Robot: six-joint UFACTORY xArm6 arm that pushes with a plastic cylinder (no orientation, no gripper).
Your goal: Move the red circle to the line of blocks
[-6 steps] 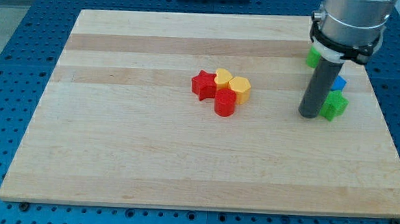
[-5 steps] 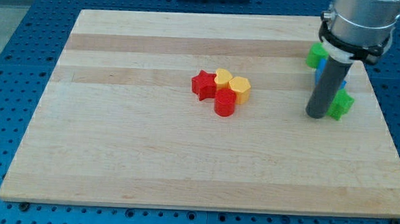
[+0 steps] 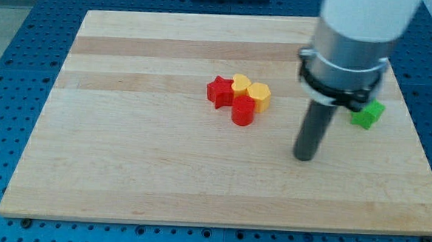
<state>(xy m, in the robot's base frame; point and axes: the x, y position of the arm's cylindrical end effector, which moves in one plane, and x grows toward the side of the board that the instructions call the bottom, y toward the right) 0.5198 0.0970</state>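
Wooden tabletop (image 3: pixel 124 168) holds the red circle block (image 3: pixel 243 111) touching yellow blocks; my tip (image 3: pixel 303 157), without jaws, risks scattering them.

Pale wood-grain board (image 3: pixel 161 170), glossy plastic blocks (image 3: pixel 243 110)

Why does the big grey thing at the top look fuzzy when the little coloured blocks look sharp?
In the camera view, the arm's grey body is smeared, likely motion blur; my tip ends on bare wood, apart from the blocks. The red circle and green block stay crisp. Lighting is soft and even, with faint shadows and no glare on the board.
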